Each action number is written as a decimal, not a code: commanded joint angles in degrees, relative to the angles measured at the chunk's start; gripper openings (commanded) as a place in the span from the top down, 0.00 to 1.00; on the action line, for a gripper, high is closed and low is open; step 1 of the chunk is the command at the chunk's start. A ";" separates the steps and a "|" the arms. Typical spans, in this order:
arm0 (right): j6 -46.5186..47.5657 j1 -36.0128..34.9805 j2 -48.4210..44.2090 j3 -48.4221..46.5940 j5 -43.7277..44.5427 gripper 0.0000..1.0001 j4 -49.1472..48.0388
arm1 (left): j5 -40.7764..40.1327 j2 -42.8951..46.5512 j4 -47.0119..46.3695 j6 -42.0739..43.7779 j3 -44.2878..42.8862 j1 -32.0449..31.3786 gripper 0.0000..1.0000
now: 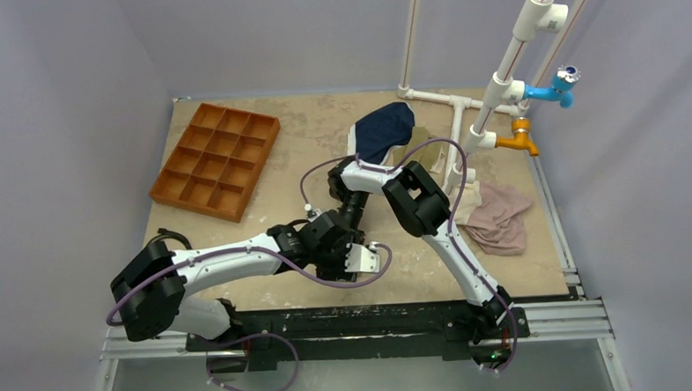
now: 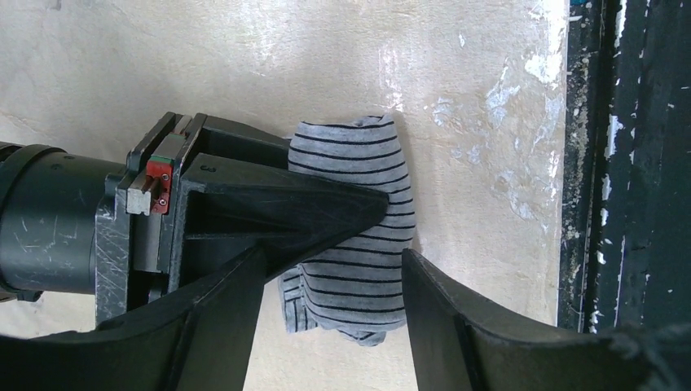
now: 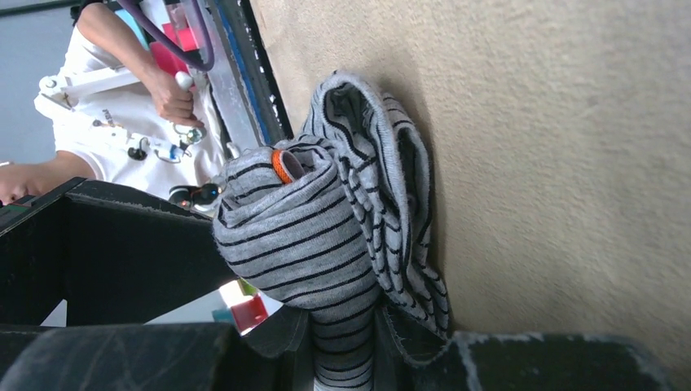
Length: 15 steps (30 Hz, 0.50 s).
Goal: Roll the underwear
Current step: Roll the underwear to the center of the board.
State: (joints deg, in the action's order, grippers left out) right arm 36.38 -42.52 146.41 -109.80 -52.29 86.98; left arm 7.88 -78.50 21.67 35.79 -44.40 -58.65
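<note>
- The fine grey-and-black striped soft cloth underwear [image 2: 358,236] is lying bunched in a loose, partly wound roll on the mottled tan table [image 2: 489,122]. It is sitting near the black metal rail [image 2: 635,163] at the near edge, with its long axis running parallel to that rail.
- The right gripper [image 3: 344,358] is reaching in across that axis. Its black fingers are nearly closed and are pinching the limp, ribbed folds.
- The left gripper [image 2: 334,269] is poised over the roll, holding nothing. Its jaws are standing apart and framing the roll's free end, so this arm appears better placed to tuck or turn it.
- Farther back, a plain navy garment [image 1: 384,128] and a pinkish-tan cloth [image 1: 502,215] are lying well apart from the roll.
</note>
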 commanded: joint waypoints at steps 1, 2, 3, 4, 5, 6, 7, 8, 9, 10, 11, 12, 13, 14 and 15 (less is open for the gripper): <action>4.05 -0.30 5.13 2.82 16.94 1.00 -13.16 | 0.89 -2.41 1.69 1.03 -1.36 -0.23 0.39; 4.09 -0.20 5.11 2.83 16.96 1.00 -13.15 | 1.17 -2.96 2.69 0.96 -1.90 -0.35 0.39; 4.13 -0.07 5.07 2.96 16.96 1.00 -13.15 | 1.04 -3.50 3.41 0.95 -2.25 -0.45 0.39; 4.15 -0.02 4.96 3.10 17.00 1.00 -13.15 | 0.75 -3.94 3.83 0.95 -2.38 -0.69 0.39; 4.18 0.06 4.86 3.24 17.23 1.00 -13.11 | 0.36 -4.25 4.01 1.07 -2.41 -0.86 0.39; 4.23 0.19 4.78 3.39 17.37 1.00 -13.11 | -0.03 -4.34 3.95 1.12 -2.22 -1.07 0.39; 4.12 0.37 4.64 3.70 17.59 1.00 -13.31 | -0.12 -4.35 3.92 1.00 -2.23 -1.18 0.39; 3.91 0.57 4.44 4.02 17.82 1.00 -13.61 | -0.33 -4.15 3.78 0.77 -2.20 -1.24 0.39; 3.48 0.78 4.29 4.50 18.03 1.00 -14.00 | -0.46 -3.90 3.63 0.35 -2.23 -1.29 0.40; 3.09 0.98 4.01 5.03 18.32 1.00 -14.36 | -0.45 -3.29 3.49 0.07 -2.30 -1.29 0.40; 2.89 1.17 3.67 5.82 18.36 1.00 -14.69 | -0.36 -2.67 3.40 -0.15 -2.37 -1.29 0.40; 2.64 1.34 3.01 6.94 18.43 1.00 -15.22 | -0.11 -2.03 3.15 -0.34 -2.36 -1.29 0.40; 2.21 1.45 2.48 7.83 18.45 1.00 -15.78 | 0.22 -1.65 3.12 -0.28 -2.40 -1.29 0.40; 1.93 1.63 2.06 8.59 18.45 1.00 -16.21 | 0.58 -1.57 3.22 -0.04 -2.56 -1.39 0.39; 1.72 1.65 1.78 9.11 18.45 1.00 -16.40 | 0.80 -1.93 3.66 0.26 -3.02 -1.52 0.39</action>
State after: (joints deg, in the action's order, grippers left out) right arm 35.88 -41.34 145.49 -105.14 -52.40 87.24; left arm 8.49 -81.10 22.46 36.05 -46.54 -60.07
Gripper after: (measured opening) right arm 0.206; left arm 0.606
